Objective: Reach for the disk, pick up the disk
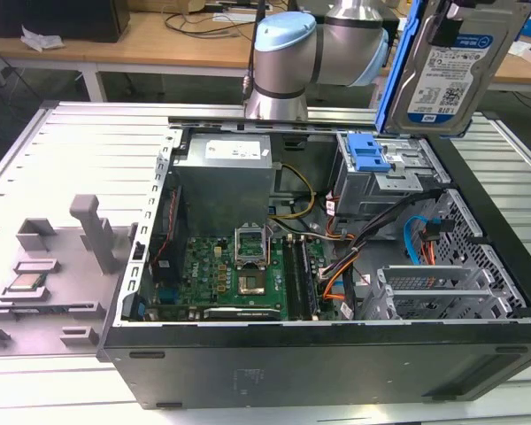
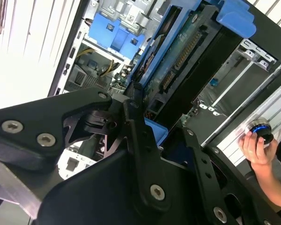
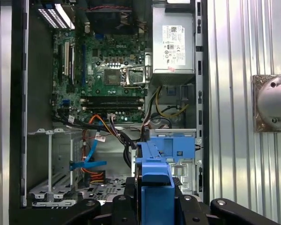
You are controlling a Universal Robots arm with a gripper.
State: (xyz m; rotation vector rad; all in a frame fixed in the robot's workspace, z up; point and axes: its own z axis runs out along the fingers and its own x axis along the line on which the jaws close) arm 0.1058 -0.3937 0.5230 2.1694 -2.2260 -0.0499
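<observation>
The disk (image 1: pixel 451 71), a silver hard drive with a white-and-blue label in a bright blue bracket, hangs upright in the air above the open computer case's back right corner in the exterior view. In the first wrist view its blue bracket (image 3: pixel 154 185) shows edge-on between the black fingers of my gripper (image 3: pixel 154 199), which is shut on it. The second wrist view shows the disk's green circuit-board underside (image 2: pixel 185 54) stretching away from the gripper (image 2: pixel 147 119). The disk is well above the drive cage.
The open black computer case (image 1: pixel 319 354) lies on a slatted metal table. Inside are a grey drive cage with a blue latch (image 1: pixel 369 155), a power supply (image 1: pixel 226 173), a motherboard (image 1: pixel 239 274) and cables. A grey fixture with a chip (image 1: pixel 31 283) lies at the exterior view's left. A person's hand (image 2: pixel 255 147) rests nearby.
</observation>
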